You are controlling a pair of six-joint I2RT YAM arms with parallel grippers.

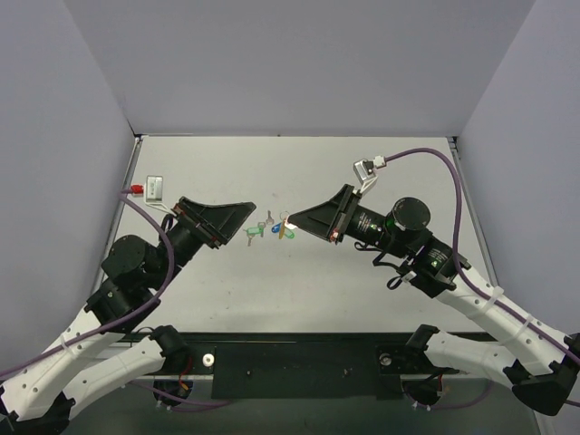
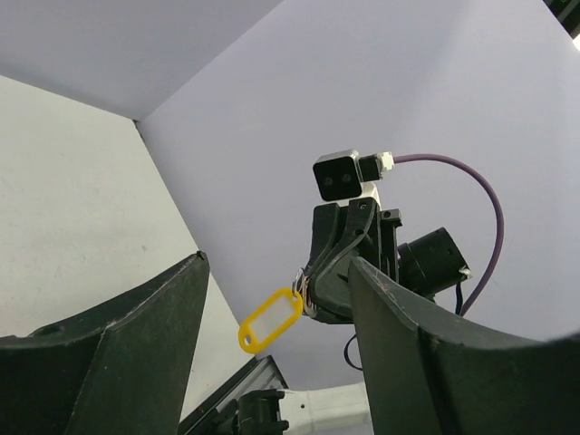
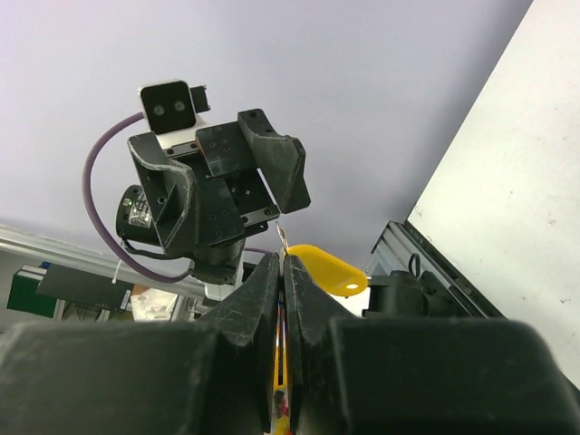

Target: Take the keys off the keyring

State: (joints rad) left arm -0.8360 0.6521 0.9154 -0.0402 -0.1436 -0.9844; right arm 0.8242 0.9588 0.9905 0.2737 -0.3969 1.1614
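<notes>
Only a narrow gap separates my left gripper [image 1: 238,224] and right gripper [image 1: 290,218] midway across the desk [image 1: 299,172]. The keyring [image 2: 270,320] hangs in it, with the green tag [image 1: 253,233] and blue tag [image 1: 275,229] beneath. I have room along the far edge.

Yellow-orange keyring [image 2: 270,320] with a white label window; green key tag [image 1: 253,233] and blue key tag [image 1: 275,229] on the pale grey tabletop [image 1: 299,290]; purple cable [image 1: 426,150]; lilac-grey walls [image 1: 299,63].
</notes>
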